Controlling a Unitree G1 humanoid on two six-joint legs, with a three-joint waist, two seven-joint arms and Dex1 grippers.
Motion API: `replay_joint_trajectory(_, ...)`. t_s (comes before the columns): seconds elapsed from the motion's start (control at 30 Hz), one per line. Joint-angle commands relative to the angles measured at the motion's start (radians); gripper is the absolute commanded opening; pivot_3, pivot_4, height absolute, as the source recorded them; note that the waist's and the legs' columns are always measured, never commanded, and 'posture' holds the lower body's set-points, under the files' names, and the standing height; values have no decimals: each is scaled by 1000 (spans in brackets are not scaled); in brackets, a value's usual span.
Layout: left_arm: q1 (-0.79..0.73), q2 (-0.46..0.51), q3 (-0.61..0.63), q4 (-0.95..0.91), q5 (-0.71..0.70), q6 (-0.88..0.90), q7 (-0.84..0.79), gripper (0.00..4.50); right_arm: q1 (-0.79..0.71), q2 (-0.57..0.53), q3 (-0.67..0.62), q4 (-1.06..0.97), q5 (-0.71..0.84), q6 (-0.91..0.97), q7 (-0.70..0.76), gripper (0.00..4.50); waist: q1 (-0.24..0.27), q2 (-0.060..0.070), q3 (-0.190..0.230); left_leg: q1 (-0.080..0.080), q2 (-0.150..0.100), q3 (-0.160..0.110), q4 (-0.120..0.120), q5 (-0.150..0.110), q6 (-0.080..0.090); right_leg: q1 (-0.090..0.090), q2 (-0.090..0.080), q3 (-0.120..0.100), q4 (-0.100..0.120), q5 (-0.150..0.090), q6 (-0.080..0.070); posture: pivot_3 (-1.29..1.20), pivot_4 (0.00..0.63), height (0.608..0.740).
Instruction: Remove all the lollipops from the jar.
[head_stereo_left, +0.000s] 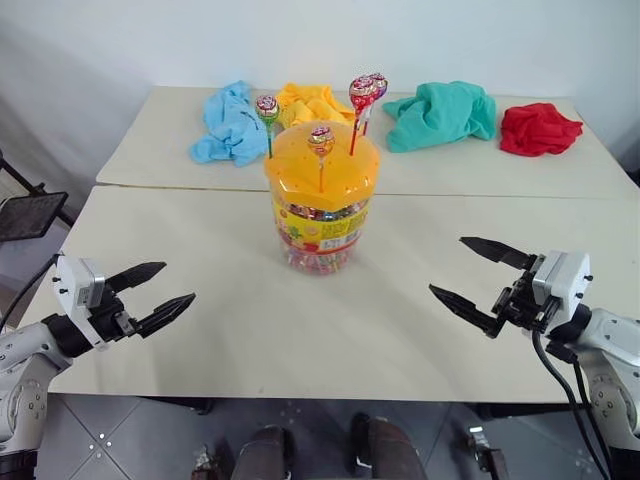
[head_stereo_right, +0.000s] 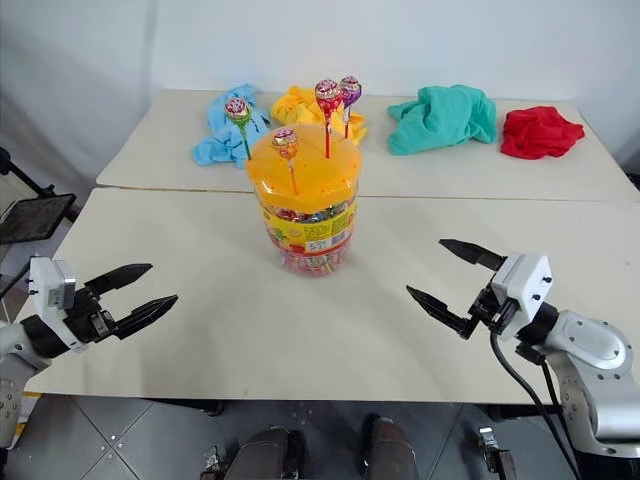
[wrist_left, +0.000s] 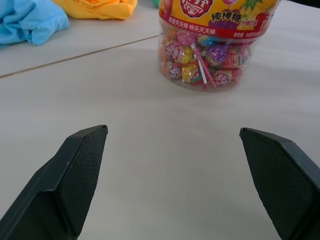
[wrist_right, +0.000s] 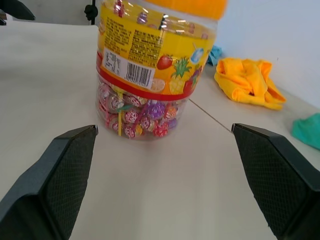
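Note:
The jar (head_stereo_left: 322, 222), a clear tub with a yellow-red label and an orange domed lid, stands mid-table. Several lollipops stick upright out of the lid: one on a green stick (head_stereo_left: 267, 108), one on an orange stick (head_stereo_left: 321, 142), one on a red stick (head_stereo_left: 361, 94) and one on a purple stick (head_stereo_left: 378, 85). My left gripper (head_stereo_left: 178, 282) hovers open over the table to the jar's near left, pointing toward it. On the near right, my right gripper (head_stereo_left: 447, 265) is open as well and aimed at the jar (wrist_right: 150, 75). Both are well clear of the jar and empty.
Along the far table lie crumpled cloths: blue (head_stereo_left: 228, 125), yellow (head_stereo_left: 312, 100), teal (head_stereo_left: 440, 115) and red (head_stereo_left: 540, 128). A seam (head_stereo_left: 500, 196) joins the two tables behind the jar. A black mesh object (head_stereo_left: 28, 215) stands off the table's left edge.

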Motion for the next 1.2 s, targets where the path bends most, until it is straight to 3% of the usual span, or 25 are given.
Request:
replay_joint_trajectory(0.03, -22, 13, 11, 12, 12, -32, -16, 4490, -4, 15, -8, -10, 12, -67, 39, 4500, -1, 0, 0, 0, 0, 0, 0, 0, 0, 0, 0, 0, 0, 0, 0, 0, 150, 740)
replay_joint_trajectory(0.33, -363, -16, 41, -18, -444, 349, 69, 4490, -128, 97, -58, -198, 310, 76, -155, 4500, 1, 0, 0, 0, 0, -1, 1, 3, -4, 0, 0, 1, 7, 1, 1, 0, 150, 740)
replay_joint_trajectory(0.47, -518, -41, -53, 27, -396, 345, 51, 4490, -172, 97, -62, -255, 377, 122, -231, 4500, 3, 0, 0, 0, -1, 0, 1, 3, -4, 0, 0, 0, 7, 1, 1, 0, 150, 740)
replay_joint_trajectory(0.63, -767, -126, -198, 175, -261, 275, 48, 4490, -170, 88, -38, -286, 362, 138, -226, 4500, 14, -1, 0, -1, -3, 1, 3, 3, -5, 1, 6, 3, 4, 1, 1, 0, 150, 740)
replay_joint_trajectory(0.87, -905, -196, -281, 314, -119, 206, 55, 4490, -145, 97, -43, -297, 325, 130, -246, 4500, 14, -1, 0, 2, -1, 11, 1, 3, -5, -2, 12, 13, 2, 1, 2, 0, 150, 740)
replay_joint_trajectory(0.97, -941, -232, -283, 343, -105, 194, 51, 3928, -139, 109, -31, -308, 313, 128, -260, 4500, 18, -1, 0, 1, -1, 13, 3, 3, -5, -2, 12, 13, 2, 1, 2, 0, 150, 740)
replay_joint_trajectory(1.2, -962, -248, -269, 366, -108, 215, 17, 1801, -126, 124, -18, -327, 298, 126, -273, 4500, 18, -1, 0, 1, -1, 12, 3, 3, -4, -2, 12, 16, 2, 2, 3, 0, 150, 740)
